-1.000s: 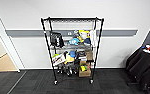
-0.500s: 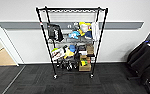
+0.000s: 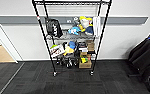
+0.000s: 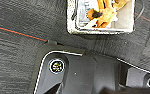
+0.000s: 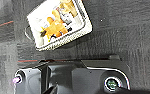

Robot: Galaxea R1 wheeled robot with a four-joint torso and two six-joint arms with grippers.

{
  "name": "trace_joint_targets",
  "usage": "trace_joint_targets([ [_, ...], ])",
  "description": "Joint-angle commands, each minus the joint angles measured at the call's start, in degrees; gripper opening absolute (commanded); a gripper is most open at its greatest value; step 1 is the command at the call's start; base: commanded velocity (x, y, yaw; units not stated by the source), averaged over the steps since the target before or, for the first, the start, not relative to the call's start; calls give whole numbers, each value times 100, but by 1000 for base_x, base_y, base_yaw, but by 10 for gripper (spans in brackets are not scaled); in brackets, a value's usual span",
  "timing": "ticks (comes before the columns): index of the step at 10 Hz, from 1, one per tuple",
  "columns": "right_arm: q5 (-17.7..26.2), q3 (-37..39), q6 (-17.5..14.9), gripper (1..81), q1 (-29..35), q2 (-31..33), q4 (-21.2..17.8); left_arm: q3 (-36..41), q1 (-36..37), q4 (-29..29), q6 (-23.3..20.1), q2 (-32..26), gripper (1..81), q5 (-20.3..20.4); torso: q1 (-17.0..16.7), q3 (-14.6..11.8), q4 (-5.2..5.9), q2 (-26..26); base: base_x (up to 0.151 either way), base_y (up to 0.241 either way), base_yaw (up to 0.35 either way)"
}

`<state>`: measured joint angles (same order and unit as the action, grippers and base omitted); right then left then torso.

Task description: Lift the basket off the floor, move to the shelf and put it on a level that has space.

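While the basket (image 4: pixel 101 17) sits on the floor (image 4: pixel 21 50), unlifted, the shelf (image 3: pixel 71 37) fills frame centre; grasping likely comes first. Gripper states: cannot tell.

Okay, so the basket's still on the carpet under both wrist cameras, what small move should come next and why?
Probably lower both arms toward the basket. It sits on the dark carpet floor, uncarried, with an orange plush toy inside. The shelf stands ahead, and its top level looks free of clutter, so lifting comes before any placing.
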<state>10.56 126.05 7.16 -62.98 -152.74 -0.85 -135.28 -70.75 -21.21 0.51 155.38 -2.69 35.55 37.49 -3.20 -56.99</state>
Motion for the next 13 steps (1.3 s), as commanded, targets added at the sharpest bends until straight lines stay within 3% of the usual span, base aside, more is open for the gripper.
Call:
trace_joint_targets([
  [1, 718, 23, 5, 811, 755, 153, -99, 19, 356, -269, 19, -112, 811, -434, 347, -2, 0, -538, 0, 0, 0],
  [5, 1115, 419, -48, 811, 1072, -67, -20, 19, 514, -419, 19, 11, 811, -434, 848, 4, 0, -1329, 0, 0, 0],
  [10, 1168, 472, -56, 811, 1203, -146, -99, 19, 611, -551, 10, 108, 811, -601, 1456, 4, 0, -2294, 0, 0, 0],
  [13, 1168, 498, -21, 811, 1397, -259, -126, 19, 611, -560, 10, 99, 811, -592, 1827, 634, 0, -2888, 0, 0, 0],
])
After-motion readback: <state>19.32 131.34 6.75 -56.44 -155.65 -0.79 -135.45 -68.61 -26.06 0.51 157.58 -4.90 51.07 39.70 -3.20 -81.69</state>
